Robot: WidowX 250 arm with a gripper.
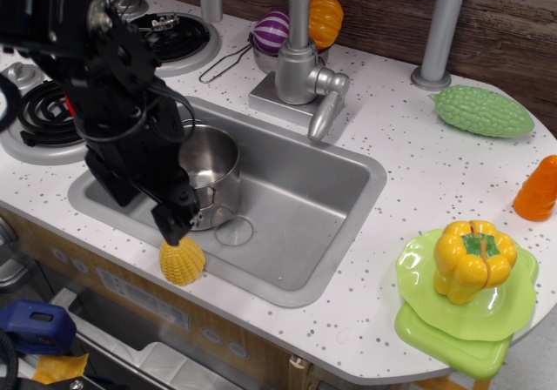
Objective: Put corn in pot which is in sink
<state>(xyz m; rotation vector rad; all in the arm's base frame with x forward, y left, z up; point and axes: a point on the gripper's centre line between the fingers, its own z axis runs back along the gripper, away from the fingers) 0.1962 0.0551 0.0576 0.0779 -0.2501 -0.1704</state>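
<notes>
The yellow ribbed corn stands on the counter's front edge, just outside the sink's front-left rim. The grey sink holds the shiny steel pot in its left half, upright and empty. My black gripper hangs over the sink's left rim, in front of the pot, with its fingertips right at the top of the corn. The fingers stand wide apart, but I cannot tell whether they touch the corn.
A faucet stands behind the sink. Stove burners lie to the left. A yellow bell pepper sits on green plates at the right, beyond it an orange carrot and a green gourd.
</notes>
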